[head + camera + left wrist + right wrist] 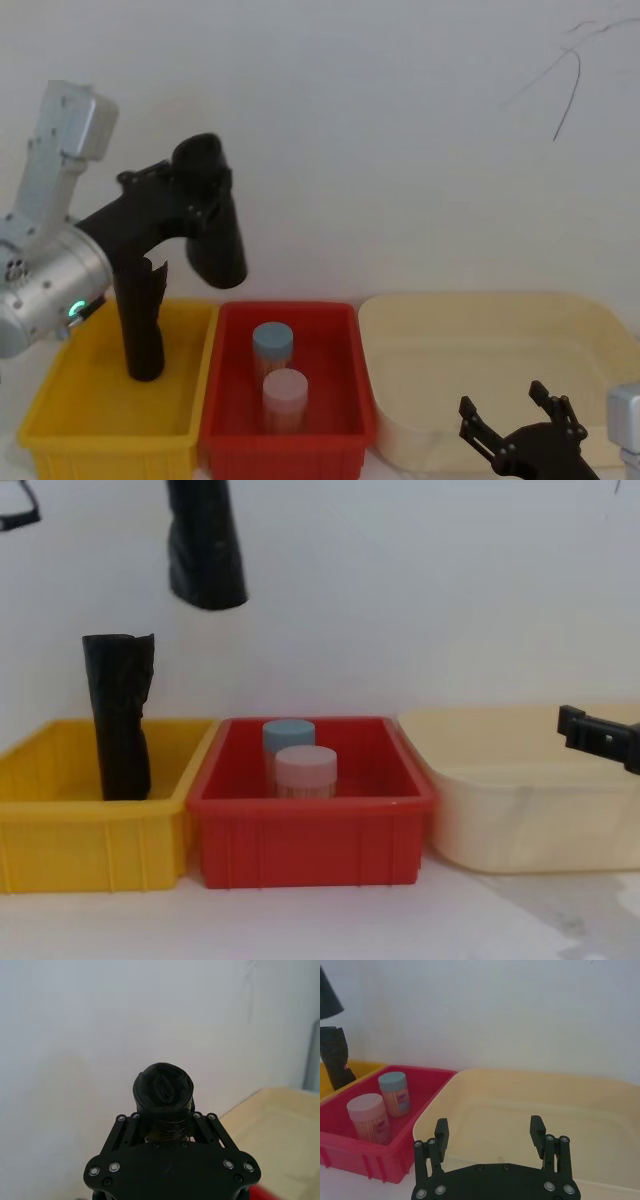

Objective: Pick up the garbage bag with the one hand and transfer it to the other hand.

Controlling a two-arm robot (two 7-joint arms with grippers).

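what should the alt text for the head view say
The left end effector holds a black garbage bag roll high above a yellow bin and a red bin. A taller black roll stands in the yellow bin, two lidded jars stand in the red one, and the open right end effector hovers by a cream tub.

Pale white-grey table, faintly mottled toward its front right corner in the chest view. Three open bins sit directly on it in one row along the wall, left to right: yellow bin, red bin, cream tub. Yellow and red are the same ribbed rectangular type and stand side by side with rims touching; the cream tub is wider, smooth-walled and round-cornered, just beside the red bin, and a strip of bare table runs in front of all three.
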